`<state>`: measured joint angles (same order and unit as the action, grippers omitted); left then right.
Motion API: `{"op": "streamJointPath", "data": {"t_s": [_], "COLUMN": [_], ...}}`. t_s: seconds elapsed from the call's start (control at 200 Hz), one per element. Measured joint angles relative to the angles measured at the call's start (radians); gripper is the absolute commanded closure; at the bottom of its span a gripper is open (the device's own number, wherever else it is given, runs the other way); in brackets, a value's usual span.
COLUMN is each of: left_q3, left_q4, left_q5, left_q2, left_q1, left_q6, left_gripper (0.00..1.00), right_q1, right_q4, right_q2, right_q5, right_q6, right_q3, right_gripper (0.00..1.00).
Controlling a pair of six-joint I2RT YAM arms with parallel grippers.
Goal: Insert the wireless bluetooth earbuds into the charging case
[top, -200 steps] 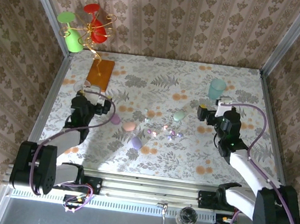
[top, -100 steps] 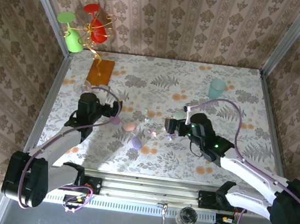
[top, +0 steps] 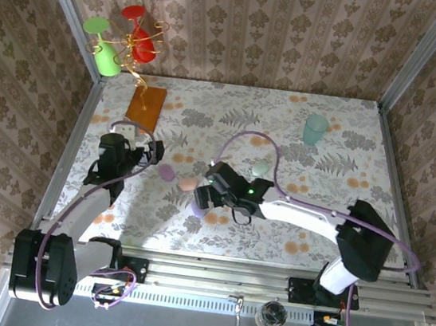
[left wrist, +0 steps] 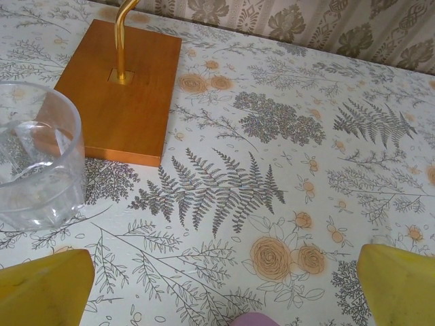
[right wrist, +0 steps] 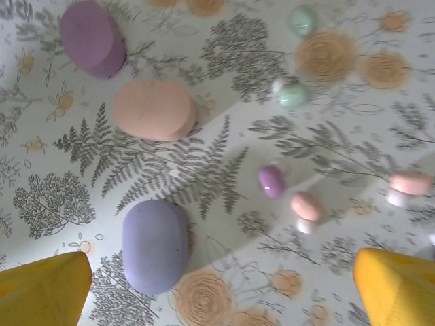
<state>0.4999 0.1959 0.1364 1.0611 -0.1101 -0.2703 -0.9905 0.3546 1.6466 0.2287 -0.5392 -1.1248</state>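
Observation:
Three shut charging cases lie under my right wrist camera: a mauve case [right wrist: 92,37], a pink case [right wrist: 154,109] and a lilac case [right wrist: 155,246]. To their right lie the earbuds: a purple bud [right wrist: 272,180], two pink buds [right wrist: 306,206] [right wrist: 410,182] and two mint buds [right wrist: 293,94] [right wrist: 301,19]. My right gripper [right wrist: 221,292] [top: 201,197] hovers open, holding nothing, with the lilac case just inside its left finger. A mint case [top: 261,169] sits behind the right arm. My left gripper [left wrist: 224,292] [top: 153,153] is open and holds nothing, with the mauve case [left wrist: 255,319] at its front edge.
A clear glass [left wrist: 34,163] and the wooden base [left wrist: 119,88] of a wire cup stand [top: 125,42] are close to my left gripper. A teal cup [top: 315,130] stands at the back right. Patterned walls close in the table on three sides.
My right arm has swung from the right side of the table leftward to above the cases and buds. The left arm mainly turned a little in place. Both grippers stayed open.

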Motion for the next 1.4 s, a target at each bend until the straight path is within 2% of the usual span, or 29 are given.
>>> {"op": "streamJointPath", "data": {"t_s": [0.465,0.57,0.61,0.72,1.12,1.24,1.325,1.4], "left_q3": [-0.002,-0.002,-0.002,-0.002,-0.002,-0.002,-0.002,-0.002], "left_q4": [-0.034,-0.035,-0.036,-0.036,-0.036,-0.036,-0.036,-0.036], "left_q5": [0.018,0.018,0.018,0.017,0.017,0.017,0.017,0.017], "left_q2": [0.0,0.0,0.0,0.0,0.0,0.0,0.0,0.0], "left_q1": [0.026,0.027,0.027,0.027,0.027,0.027,0.027,0.027], "left_q6": [-0.008,-0.008,-0.008,-0.008,-0.008,-0.008,-0.008,-0.008], "left_gripper": [0.0,0.0,0.0,0.0,0.0,0.0,0.0,0.0], "right_q1": [-0.015,-0.016,-0.016,-0.016,-0.016,-0.016,-0.016,-0.016], "right_q4": [0.371,0.441,0.459,0.483,0.501,0.513,0.514,0.515], "right_q2": [0.385,0.432,0.448,0.477,0.535,0.535,0.535,0.535], "right_q5": [-0.06,-0.069,-0.074,-0.09,-0.164,-0.179,-0.186,-0.186], "right_q6": [-0.01,-0.008,-0.009,-0.008,0.009,0.013,0.013,0.012], "right_q3": [-0.452,-0.504,-0.523,-0.549,-0.587,-0.591,-0.591,-0.591], "right_gripper": [0.14,0.19,0.24,0.3,0.33,0.42,0.52,0.54]}}
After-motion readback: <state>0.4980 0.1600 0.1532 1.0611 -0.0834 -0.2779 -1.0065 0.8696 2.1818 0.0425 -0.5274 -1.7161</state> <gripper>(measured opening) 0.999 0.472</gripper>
